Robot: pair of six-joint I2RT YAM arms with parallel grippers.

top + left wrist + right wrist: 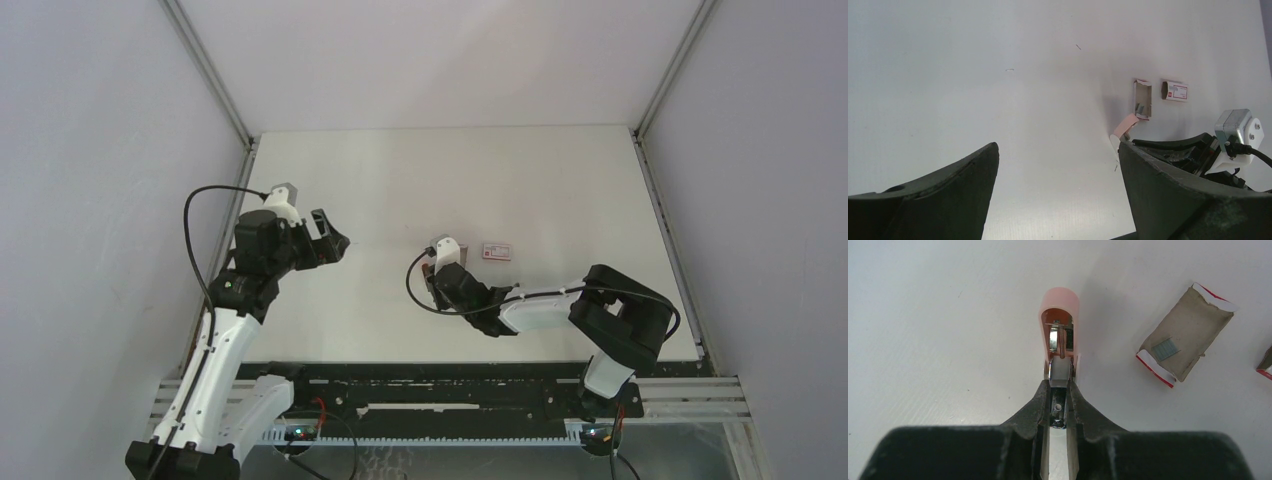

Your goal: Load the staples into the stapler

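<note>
We see right hand clamped narrow on the pale pink plastic mini stapler, lid swung out, mid white worktop | silvery staple strip in grey card tray, just right, apart | left hand wide, near left edge, broad surface between hands

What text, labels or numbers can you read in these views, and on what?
None legible.
White box sleeve: red print on its face, too small and blurred to read.
Inner tray: red-and-white end flaps, no lettering visible.
Stapler, clamped in the right gripper: no marking visible.
</note>
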